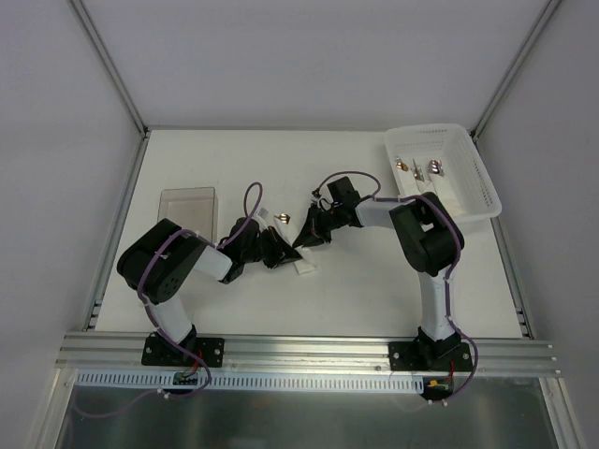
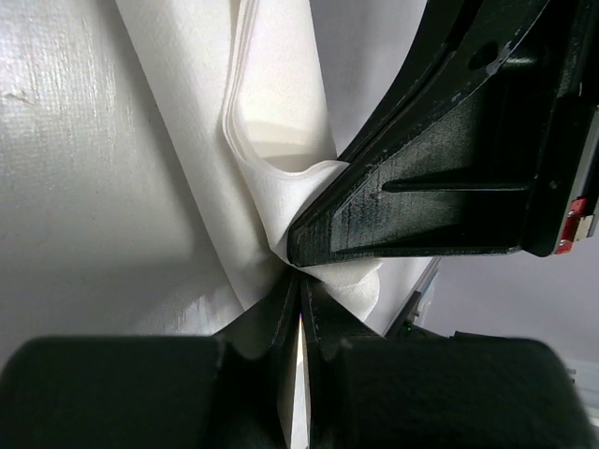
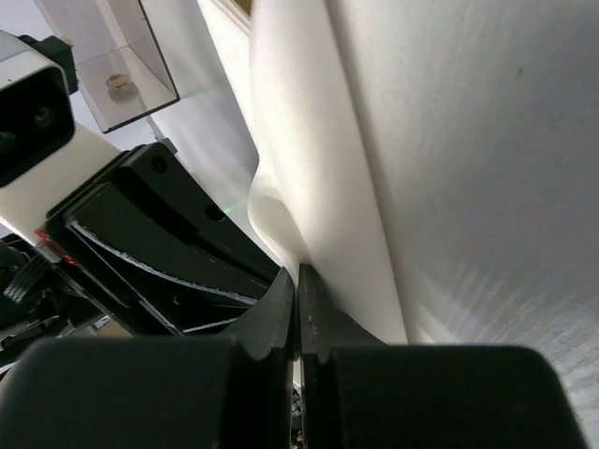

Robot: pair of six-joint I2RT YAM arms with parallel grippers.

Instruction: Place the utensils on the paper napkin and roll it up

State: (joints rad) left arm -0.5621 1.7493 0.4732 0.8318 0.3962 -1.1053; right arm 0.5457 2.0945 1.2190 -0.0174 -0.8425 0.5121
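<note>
The white paper napkin [image 1: 305, 267] lies mid-table, mostly hidden under both grippers. In the left wrist view the napkin [image 2: 281, 122] is curled into a loose fold, and my left gripper [image 2: 302, 281] is shut on its edge. My right gripper [image 3: 298, 273] is shut on the fold of the napkin [image 3: 318, 140] from the opposite side. From above, the left gripper [image 1: 279, 251] and right gripper [image 1: 305, 239] meet tip to tip. One utensil's copper head [image 1: 284, 217] shows just behind them. Other utensils [image 1: 418, 168] lie in the basket.
A white mesh basket [image 1: 473, 187] stands at the back right. A clear plastic box [image 1: 187, 206] sits at the back left. The other arm's black finger [image 2: 421, 196] fills the right side of the left wrist view.
</note>
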